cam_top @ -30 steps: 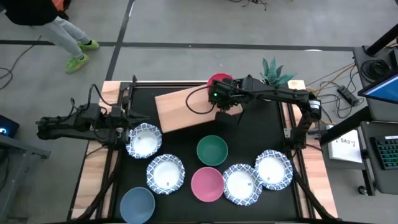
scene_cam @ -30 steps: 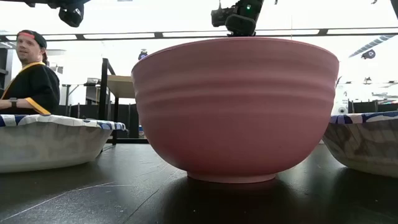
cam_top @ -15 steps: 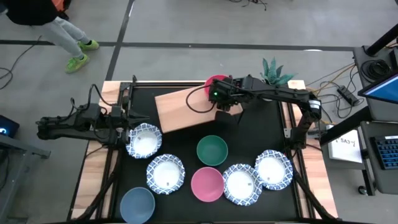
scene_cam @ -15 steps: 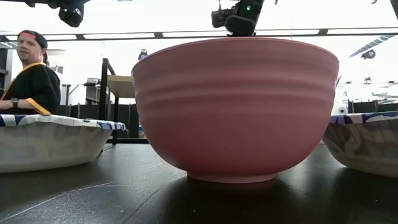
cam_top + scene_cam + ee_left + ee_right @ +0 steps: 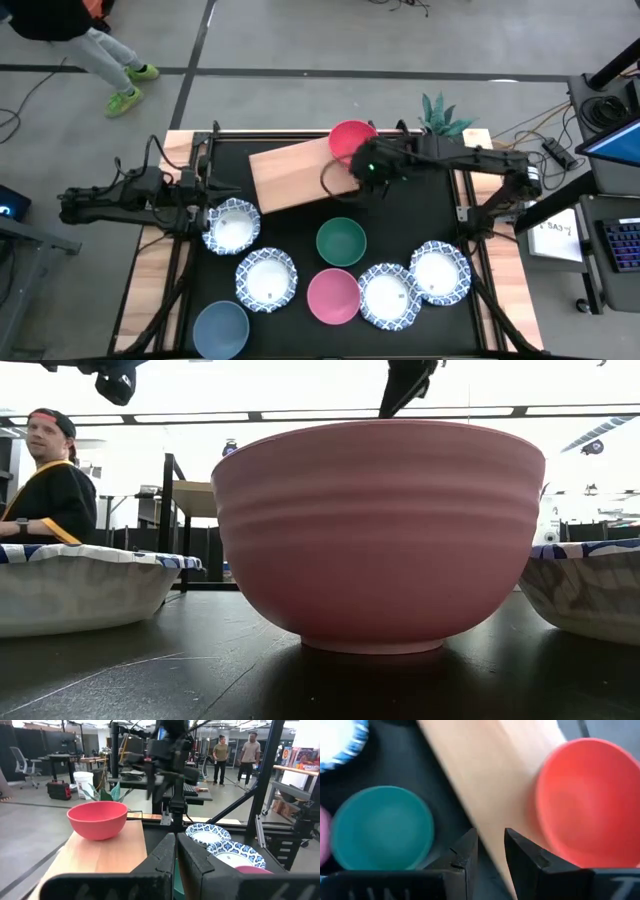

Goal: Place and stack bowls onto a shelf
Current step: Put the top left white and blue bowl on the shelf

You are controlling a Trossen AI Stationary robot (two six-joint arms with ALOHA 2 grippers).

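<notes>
A black counter (image 5: 400,240) edged with pale wood stands on a grey workshop floor, with a person (image 5: 45,480) seated beyond it. The wooden shelf (image 5: 295,175) lies angled across the far side, and the red bowl (image 5: 352,138) sits on its right end, probably to leave the rest of the board free for the others. The right pincer (image 5: 372,172) hangs just off that end, its fingers nearly together and empty, a narrow gap showing between them. The left pincer (image 5: 205,195) waits at the counter's left edge by a patterned bowl (image 5: 232,224), its fingers closed on nothing. Seven bowls are not yet shelved: four white with blue rims, one green (image 5: 341,241), one pink (image 5: 333,296), one blue-grey (image 5: 220,329). One red bowl is placed, none stacked.
</notes>
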